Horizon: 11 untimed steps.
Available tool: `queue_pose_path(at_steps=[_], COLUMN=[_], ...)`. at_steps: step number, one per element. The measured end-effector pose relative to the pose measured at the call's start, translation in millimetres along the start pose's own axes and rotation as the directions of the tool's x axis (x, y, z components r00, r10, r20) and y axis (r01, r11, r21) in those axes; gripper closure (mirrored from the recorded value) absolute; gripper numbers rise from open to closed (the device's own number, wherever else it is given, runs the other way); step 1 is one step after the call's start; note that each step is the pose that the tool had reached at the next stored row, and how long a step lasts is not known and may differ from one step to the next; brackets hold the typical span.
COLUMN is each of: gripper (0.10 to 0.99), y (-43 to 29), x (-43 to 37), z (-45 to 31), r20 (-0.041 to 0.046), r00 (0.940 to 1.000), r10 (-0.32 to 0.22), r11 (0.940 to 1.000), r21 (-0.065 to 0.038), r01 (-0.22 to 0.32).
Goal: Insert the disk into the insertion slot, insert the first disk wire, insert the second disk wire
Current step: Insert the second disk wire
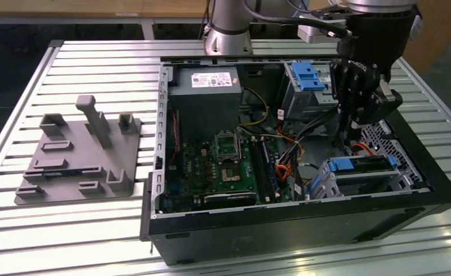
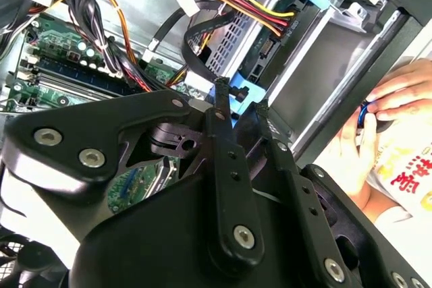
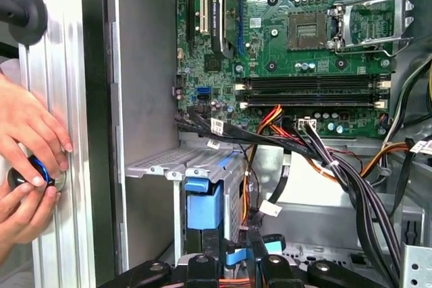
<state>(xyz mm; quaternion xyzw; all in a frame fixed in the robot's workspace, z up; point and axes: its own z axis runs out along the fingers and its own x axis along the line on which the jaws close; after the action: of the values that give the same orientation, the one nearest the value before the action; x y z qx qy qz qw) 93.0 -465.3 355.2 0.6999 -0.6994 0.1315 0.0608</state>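
Item: black linkage gripper (image 2: pixel 241 96), matt metal with bolted joints, lowered into the open computer case (image 1: pixel 287 230). We judge it still part open around the blue end of a disk wire (image 2: pixel 237 102), which sits in the narrow gap between the two slim fingers (image 2: pixel 223 126). A flat black lead curls away from it. Item: the disk (image 1: pixel 366 165), flat and rectangular in a bright blue plastic caddy. It is already seated in the insertion slot (image 1: pixel 367 187), a perforated sheet-metal cage in the case's near corner at the exterior view's right. From the gripper it lies just below and toward the case's near wall, with its long axis along that wall and its wired end facing away from the motherboard (image 3: pixel 304 65). Item: a red, yellow and black lead (image 2: pixel 253 6) reaching that end; we judge it plugged in. Item: outside the case wall, a person's hands (image 3: pixel 30 146) on the ribbed aluminium table (image 1: pixel 95 63), pinching a small dark and blue piece.
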Motion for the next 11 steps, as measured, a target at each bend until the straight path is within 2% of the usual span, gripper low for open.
queue_pose_path(at_steps=[3, 8, 11], gripper=[0.784, 0.784, 0.784], y=[0.1, 0.1, 0.2], x=[-0.2, -0.6, -0.9], z=[0.7, 1.5, 2.1], r20=[-0.0029, -0.0149, -0.0163], r00=[1.0000, 0.9998, 0.9997], r10=[-0.004, -0.013, -0.016], r11=[1.0000, 0.9999, 0.9999], r21=[0.000, 0.001, 0.002], r01=[0.004, 0.013, 0.016])
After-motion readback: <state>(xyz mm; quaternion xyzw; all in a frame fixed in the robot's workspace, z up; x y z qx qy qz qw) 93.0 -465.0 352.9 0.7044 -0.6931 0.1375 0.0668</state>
